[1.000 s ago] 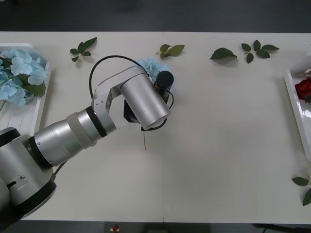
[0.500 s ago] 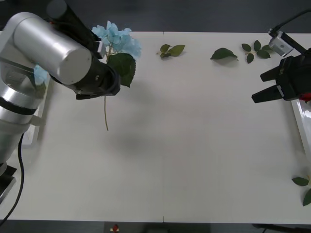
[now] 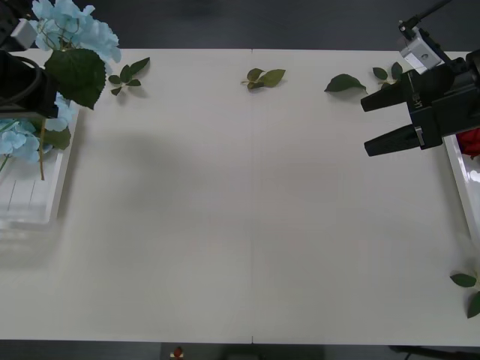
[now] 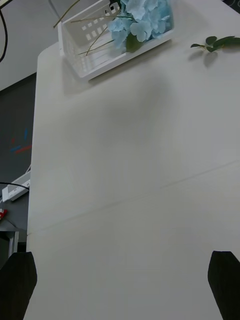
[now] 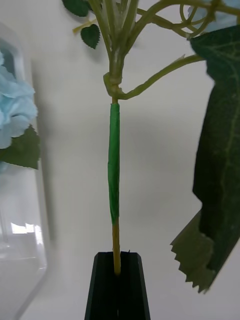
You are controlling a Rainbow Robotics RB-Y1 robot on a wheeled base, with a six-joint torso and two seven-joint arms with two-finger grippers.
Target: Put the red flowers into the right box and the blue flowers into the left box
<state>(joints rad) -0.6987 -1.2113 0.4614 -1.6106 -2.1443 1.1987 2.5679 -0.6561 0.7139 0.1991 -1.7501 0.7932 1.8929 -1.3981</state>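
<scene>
While the right gripper gapes empty, left fingers pinch a blue flower's stem.

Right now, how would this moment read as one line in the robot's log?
left gripper: shut on blue flower stem, above left box | right gripper: open, empty, near right box
</scene>
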